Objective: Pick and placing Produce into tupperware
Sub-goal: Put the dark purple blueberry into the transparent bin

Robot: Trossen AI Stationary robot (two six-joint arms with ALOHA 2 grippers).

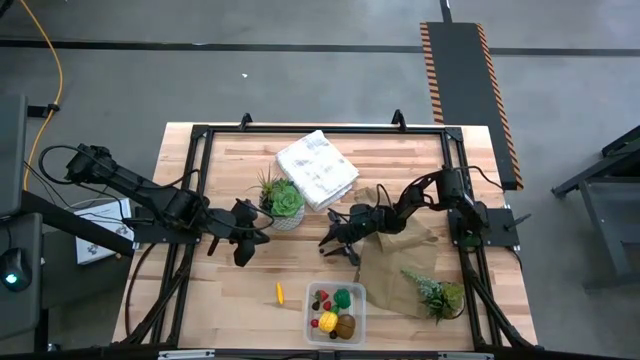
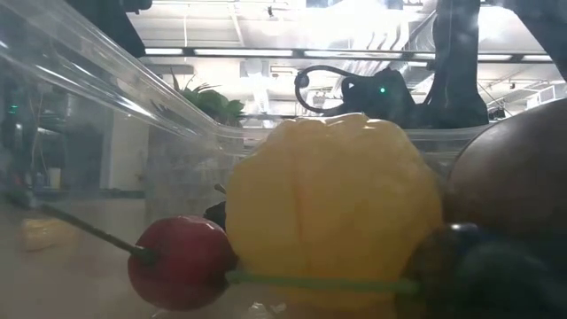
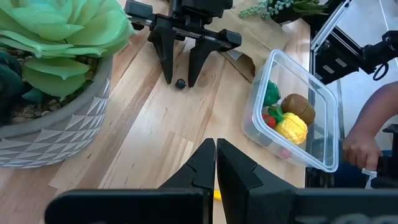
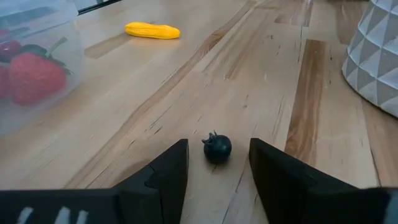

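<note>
On the wooden table (image 1: 230,300), my right gripper (image 4: 217,163) stands spread around a dark berry (image 4: 217,148); the berry lies free. My left gripper (image 3: 215,163) waits pressed together near the potted succulent (image 3: 56,43).

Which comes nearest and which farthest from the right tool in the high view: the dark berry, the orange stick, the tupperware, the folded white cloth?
Measured from the right tool:
1. Dark berry, on the wood between its open fingers.
2. Tupperware, at the table's near edge.
3. Orange stick, left of the tupperware.
4. Folded white cloth, at the far edge; close to the stick's distance, hard to call.
</note>
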